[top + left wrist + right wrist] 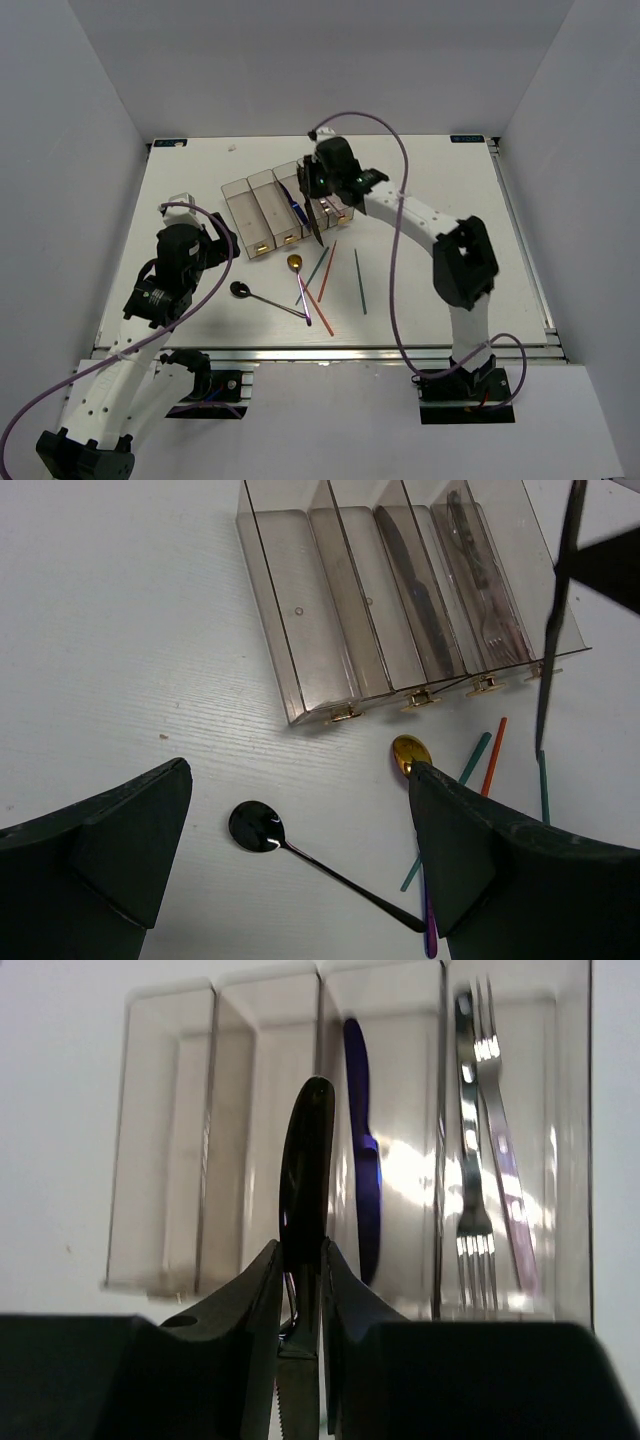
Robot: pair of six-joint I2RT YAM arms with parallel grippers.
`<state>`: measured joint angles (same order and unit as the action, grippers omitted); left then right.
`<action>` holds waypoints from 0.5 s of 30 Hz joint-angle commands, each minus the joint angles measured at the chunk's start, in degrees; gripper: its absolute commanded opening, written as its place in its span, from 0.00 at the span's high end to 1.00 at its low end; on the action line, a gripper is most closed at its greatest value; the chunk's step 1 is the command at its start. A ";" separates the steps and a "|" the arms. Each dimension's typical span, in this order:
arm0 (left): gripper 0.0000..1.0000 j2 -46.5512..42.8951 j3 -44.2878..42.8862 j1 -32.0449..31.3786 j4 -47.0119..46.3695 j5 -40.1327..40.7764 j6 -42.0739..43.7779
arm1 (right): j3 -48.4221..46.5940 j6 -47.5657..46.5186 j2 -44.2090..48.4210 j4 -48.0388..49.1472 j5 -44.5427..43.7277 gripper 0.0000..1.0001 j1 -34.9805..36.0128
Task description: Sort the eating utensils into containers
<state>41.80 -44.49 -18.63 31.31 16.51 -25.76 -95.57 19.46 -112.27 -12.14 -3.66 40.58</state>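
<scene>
One black knife [306, 1150], seemingly over containers [165, 1140]

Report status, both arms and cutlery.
Right gripper shut on black knife, above bins. Left gripper open near dark spoon. Gold spoon, chopsticks loose on table. Nothing blocking the bins.

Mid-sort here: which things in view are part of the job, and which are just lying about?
Job: bins; black knife in right gripper; blue knife and forks, binned; dark spoon, gold-bowled spoon, chopsticks loose on table.
Not job: purple cable; blue sticker at table's far edge.
</scene>
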 commanded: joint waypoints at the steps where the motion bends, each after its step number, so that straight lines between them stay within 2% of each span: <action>1: 0.02 -0.23 0.11 -0.53 0.24 0.71 -0.26 | -16.85 -5.58 -7.24 3.45 3.13 1.00 -1.29; 5: 0.02 -0.05 0.11 -0.62 0.07 0.28 -0.08 | -34.55 -7.24 -18.40 -1.66 4.98 1.00 -1.64; 7: 0.02 0.38 0.11 -0.62 -0.02 -0.08 0.01 | -35.04 -9.00 -19.56 0.97 4.02 1.00 -1.90; 10: 0.02 0.82 0.11 -0.62 -0.20 -0.95 0.27 | -30.04 -11.28 -19.57 6.68 3.92 1.00 -2.52; 15: 0.02 1.00 0.19 -0.62 -0.55 -2.01 0.62 | -27.84 -12.52 -21.15 6.87 4.54 1.00 -2.87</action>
<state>42.94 -44.49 -18.98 31.27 15.64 -25.67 -124.53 9.37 -132.86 -10.07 -0.10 37.93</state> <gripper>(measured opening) 0.982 0.232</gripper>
